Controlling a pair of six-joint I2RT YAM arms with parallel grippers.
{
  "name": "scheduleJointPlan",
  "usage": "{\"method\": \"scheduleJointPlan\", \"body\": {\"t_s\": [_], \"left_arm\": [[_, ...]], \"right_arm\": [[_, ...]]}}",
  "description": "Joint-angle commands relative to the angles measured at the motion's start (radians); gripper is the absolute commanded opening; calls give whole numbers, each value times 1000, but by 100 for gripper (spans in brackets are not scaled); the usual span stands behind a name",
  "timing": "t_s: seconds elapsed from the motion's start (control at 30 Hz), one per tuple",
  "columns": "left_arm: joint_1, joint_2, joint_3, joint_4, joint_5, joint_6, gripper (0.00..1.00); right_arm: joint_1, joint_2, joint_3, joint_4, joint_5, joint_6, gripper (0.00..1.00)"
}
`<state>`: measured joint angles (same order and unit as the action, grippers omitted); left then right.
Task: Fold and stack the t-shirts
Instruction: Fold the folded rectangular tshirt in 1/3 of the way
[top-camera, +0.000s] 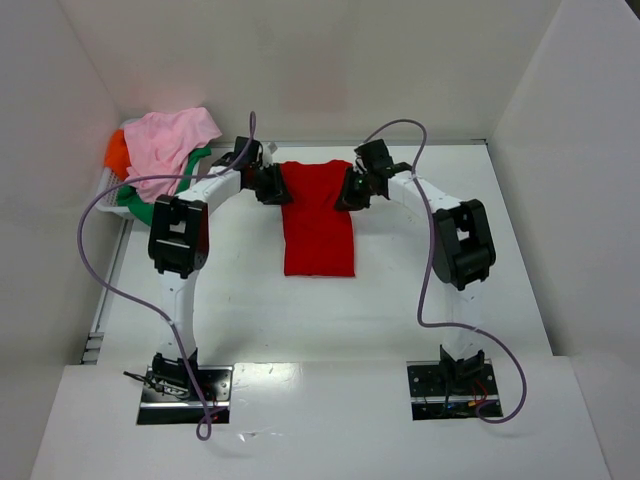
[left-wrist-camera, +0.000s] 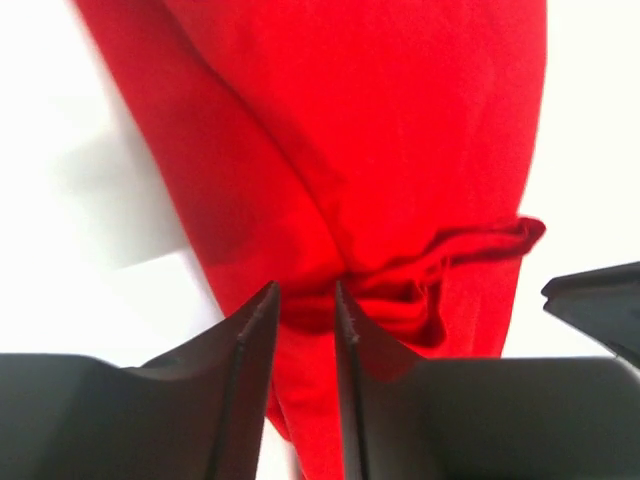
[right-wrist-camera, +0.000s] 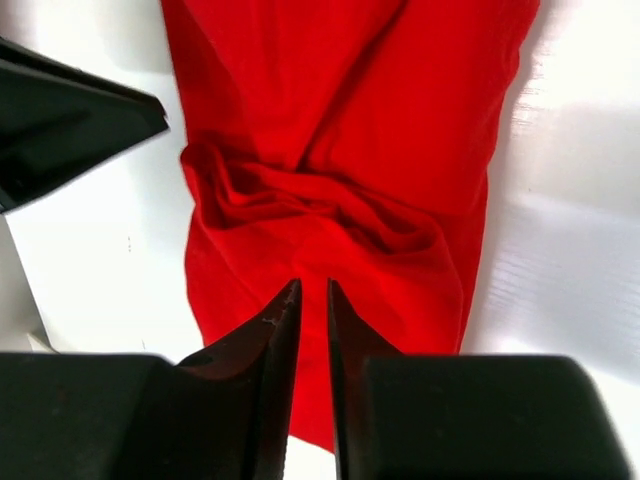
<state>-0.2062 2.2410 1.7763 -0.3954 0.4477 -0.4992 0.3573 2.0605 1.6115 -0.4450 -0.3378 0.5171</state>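
The bright red t-shirt lies as a long folded strip in the middle of the table. My left gripper is at the strip's far left edge and my right gripper at its far right edge. In the left wrist view the jaws stand narrow with bunched red cloth lying below them. In the right wrist view the jaws are almost closed on the red cloth. The light pink t-shirt, orange t-shirt and green t-shirt lie heaped at the far left.
The heap of shirts sits on a white rack by the left wall. White walls close in the table at the left, back and right. Purple cables loop beside both arms.
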Motion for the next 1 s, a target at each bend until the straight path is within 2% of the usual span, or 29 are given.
{"method": "scheduleJointPlan", "body": {"t_s": [0.0, 0.07, 0.1, 0.13, 0.2, 0.27, 0.3, 0.47, 0.6, 0.7, 0.97], "left_arm": [[-1, 38, 58, -20, -9, 2, 37], [8, 39, 58, -31, -21, 14, 42], [20, 16, 58, -42, -21, 14, 46], [21, 3, 48, -42, -21, 27, 55], [40, -41, 22, -42, -21, 37, 62], [41, -70, -8, -28, 25, 48, 71], [51, -81, -40, -7, 46, 48, 72], [51, -66, -93, 64, 176, 25, 70], [51, -35, -126, 124, 258, 4, 64], [51, -35, -140, 148, 269, 4, 58], [51, 6, -149, 148, 342, 13, 63]], "right_arm": [[0, 27, 59, -6, 5, -17, 23], [0, 27, 59, -6, 26, -17, 26], [0, 27, 59, -15, 37, -26, 31], [0, 27, 59, -15, 51, -26, 36], [0, 27, 45, -15, 72, -26, 45], [-9, 27, 33, -4, 72, -26, 46], [-18, 27, 21, 6, 72, -26, 46], [-29, 46, 12, 6, 72, -45, 43], [-29, 55, 1, 15, 94, -54, 43], [-29, 65, -12, 26, 94, -45, 38], [-29, 96, -30, 45, 72, -45, 34]]}}
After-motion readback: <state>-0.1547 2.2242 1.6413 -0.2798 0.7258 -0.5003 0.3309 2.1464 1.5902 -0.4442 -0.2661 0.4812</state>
